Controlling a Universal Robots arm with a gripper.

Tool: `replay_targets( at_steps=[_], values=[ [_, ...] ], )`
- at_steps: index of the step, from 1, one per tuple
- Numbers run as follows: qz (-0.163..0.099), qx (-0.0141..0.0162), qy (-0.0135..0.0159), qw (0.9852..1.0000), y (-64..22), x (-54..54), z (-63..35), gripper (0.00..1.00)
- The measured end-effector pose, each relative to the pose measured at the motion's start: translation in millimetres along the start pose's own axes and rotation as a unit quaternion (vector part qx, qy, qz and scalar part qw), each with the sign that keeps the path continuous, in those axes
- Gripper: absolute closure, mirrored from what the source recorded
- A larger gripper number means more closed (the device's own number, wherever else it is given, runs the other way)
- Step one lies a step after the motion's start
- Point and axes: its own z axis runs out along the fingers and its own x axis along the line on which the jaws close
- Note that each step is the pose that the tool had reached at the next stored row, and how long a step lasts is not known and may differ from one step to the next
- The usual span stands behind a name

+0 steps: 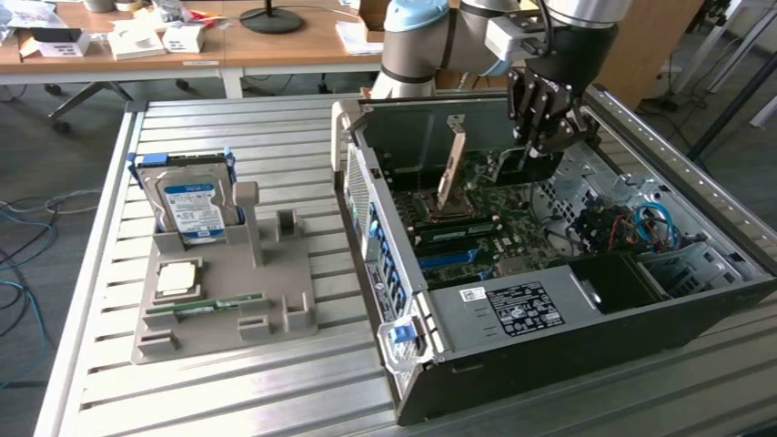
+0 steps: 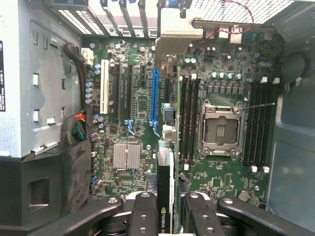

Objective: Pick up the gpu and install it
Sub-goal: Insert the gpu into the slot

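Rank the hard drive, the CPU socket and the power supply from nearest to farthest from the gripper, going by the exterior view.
From the gripper, shut on the gpu:
1. CPU socket, on the motherboard, toward the exterior view's left.
2. Power supply, at the camera-side end of the case.
3. Hard drive, outside the case, on the grey holder.

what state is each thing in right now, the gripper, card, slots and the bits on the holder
gripper, shut on the gpu
gpu, held edge-on above the motherboard, not seated
blue slot, empty
cpu socket, empty
computer case, side open
hard drive, upright in the grey holder
ram stick, standing on its long edge in the holder
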Motion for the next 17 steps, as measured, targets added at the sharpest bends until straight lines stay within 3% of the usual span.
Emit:
replay_targets(
  at_steps=[2,11,17],
  values=[
    [0.001,0.0000,-0.0013,1.0000,0.0,0.9,0.0,0.74],
    [0.028,0.0001,-0.0004,0.9996,0.2,6.7,1.0,0.74],
    [0.031,0.0000,-0.0001,0.9995,1.1,7.5,3.9,0.74]
  ],
)
